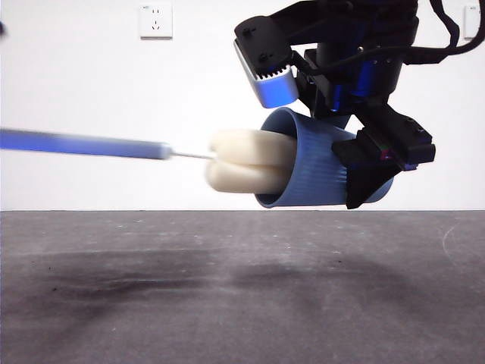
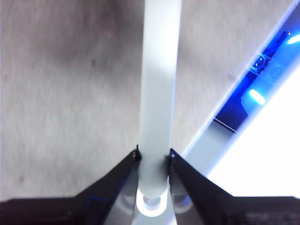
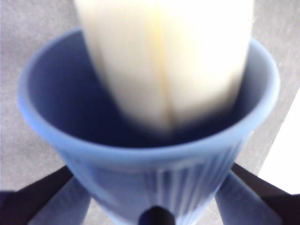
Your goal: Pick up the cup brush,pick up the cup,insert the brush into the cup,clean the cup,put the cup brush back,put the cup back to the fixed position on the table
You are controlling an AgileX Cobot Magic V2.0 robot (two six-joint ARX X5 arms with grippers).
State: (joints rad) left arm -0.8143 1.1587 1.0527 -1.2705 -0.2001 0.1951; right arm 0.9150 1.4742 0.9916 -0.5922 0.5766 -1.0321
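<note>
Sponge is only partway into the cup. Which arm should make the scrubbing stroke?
Probably left. The left gripper is shut on the brush handle and can push its sponge deeper along the handle's line. The right gripper clamps the cup on its side above the table; it should hold steady.

Cup brush [image 1: 250,168] partly inside cup [image 1: 322,163] — sideways.

Front view low, level; wrist views close; all share cup brush [image 1: 242,171].

white wall socket [image 1: 155,20] on wall [image 1: 91,83]
</note>
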